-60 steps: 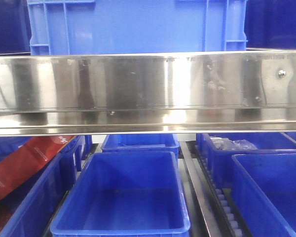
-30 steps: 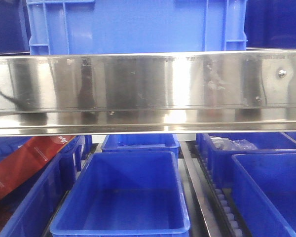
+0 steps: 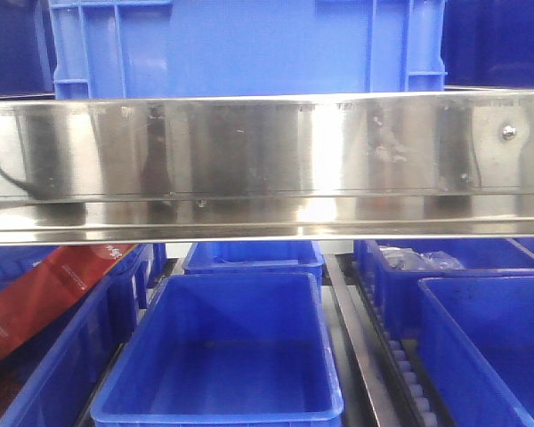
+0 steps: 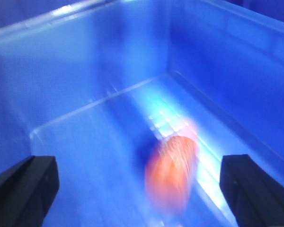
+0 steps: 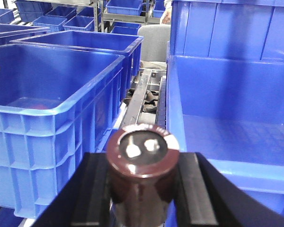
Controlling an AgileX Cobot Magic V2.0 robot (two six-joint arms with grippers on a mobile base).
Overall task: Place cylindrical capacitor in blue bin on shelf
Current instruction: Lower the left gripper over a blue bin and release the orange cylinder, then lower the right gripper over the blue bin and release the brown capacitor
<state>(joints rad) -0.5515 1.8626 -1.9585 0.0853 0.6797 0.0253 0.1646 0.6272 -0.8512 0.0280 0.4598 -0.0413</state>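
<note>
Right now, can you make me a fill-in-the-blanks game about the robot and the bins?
1. The right gripper is shut on the ___.
2. The left gripper is not shut but ___.
3. The bins under the shelf are coloured ___.
Missing words: capacitor; open; blue.

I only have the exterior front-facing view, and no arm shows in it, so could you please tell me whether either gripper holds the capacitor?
Observer: Yes, the right gripper is shut on the cylindrical capacitor, held upright.
Operator: Thank you; and the other one?
Observer: The left gripper is open, facing into a blue bin.
Operator: Is that bin empty?
Observer: No, a blurred orange-red object shows inside it.
</note>
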